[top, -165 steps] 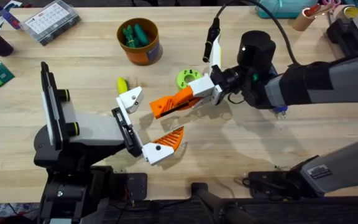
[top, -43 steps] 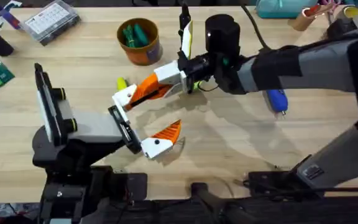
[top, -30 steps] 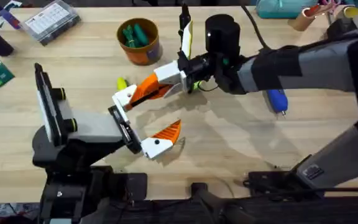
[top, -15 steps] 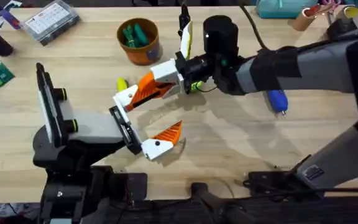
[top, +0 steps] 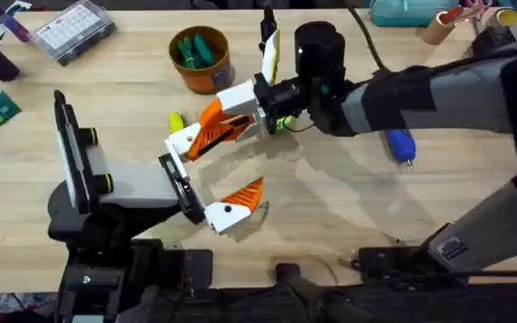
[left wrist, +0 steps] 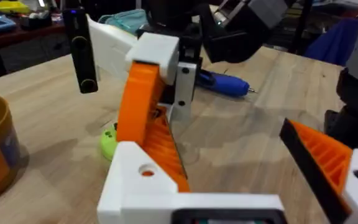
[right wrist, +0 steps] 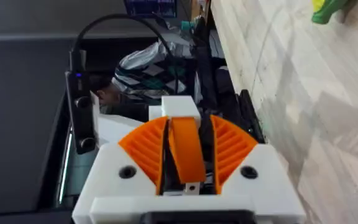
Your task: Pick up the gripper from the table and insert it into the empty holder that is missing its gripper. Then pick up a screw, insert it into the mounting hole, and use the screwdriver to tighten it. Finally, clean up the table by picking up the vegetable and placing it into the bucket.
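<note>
The right gripper [top: 245, 106] opens around the stiff, light orange gripper [top: 212, 128] by its white block end, tip down at the holder [top: 183, 142] near the table's middle, while the left gripper's [top: 206, 184] fingers stay spread apart.

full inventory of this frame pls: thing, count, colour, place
gripper: 1, orange with white base, sitting in the holder
holder: 1, white, left end effector's upper mount
vegetable: 1, yellow, beside the holder
bucket: 1, orange-brown, green items inside, far centre-left
screwdriver: 1, blue, under the right arm
compartment box: 1, clear, far left
table: 1, light wood
left end effector: 1, one ribbed orange finger fitted
right end effector: 1, white and orange, partly open around the gripper
</note>
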Action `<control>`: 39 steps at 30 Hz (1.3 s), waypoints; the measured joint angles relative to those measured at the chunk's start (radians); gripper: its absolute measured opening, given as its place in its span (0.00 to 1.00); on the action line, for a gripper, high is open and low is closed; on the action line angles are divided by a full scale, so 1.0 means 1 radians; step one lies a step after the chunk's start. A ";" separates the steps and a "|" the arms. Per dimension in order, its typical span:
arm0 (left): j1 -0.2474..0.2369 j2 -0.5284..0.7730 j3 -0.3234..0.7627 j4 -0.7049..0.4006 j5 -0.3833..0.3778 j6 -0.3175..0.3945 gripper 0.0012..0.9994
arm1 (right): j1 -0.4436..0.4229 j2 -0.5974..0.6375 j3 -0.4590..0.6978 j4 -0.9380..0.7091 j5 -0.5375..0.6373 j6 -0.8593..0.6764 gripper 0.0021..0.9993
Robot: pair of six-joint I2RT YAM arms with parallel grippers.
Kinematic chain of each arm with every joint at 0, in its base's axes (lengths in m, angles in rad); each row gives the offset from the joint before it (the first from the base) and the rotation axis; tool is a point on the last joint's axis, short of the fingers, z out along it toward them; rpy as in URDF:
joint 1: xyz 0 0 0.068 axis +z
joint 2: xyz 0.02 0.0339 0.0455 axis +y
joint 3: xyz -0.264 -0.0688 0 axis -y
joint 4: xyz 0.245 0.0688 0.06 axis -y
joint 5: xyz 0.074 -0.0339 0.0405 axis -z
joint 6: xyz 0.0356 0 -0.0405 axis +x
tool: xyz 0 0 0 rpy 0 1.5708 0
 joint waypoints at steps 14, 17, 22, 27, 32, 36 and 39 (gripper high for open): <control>-0.007 0.000 0.000 -0.005 0.031 0.002 0.99 | -0.010 0.000 0.002 0.000 -0.012 0.005 0.51; -0.007 0.000 0.000 -0.005 0.033 0.002 0.99 | -0.016 0.000 0.002 0.001 -0.041 0.005 0.53; -0.007 0.000 0.000 -0.006 0.034 0.002 0.99 | -0.043 0.000 0.003 0.002 -0.100 0.003 0.54; -0.007 0.000 0.000 -0.006 0.034 0.002 0.99 | -0.070 0.000 0.004 0.002 -0.158 0.002 0.54; -0.007 0.000 0.000 -0.006 0.034 0.002 0.99 | -0.074 0.000 0.004 0.003 -0.208 0.000 0.55; -0.007 0.000 0.000 -0.006 0.034 0.002 0.99 | -0.074 0.000 0.004 0.003 -0.247 0.000 0.55; -0.007 0.000 0.000 -0.006 0.034 0.002 0.99 | -0.074 0.000 0.004 0.003 -0.267 0.000 0.54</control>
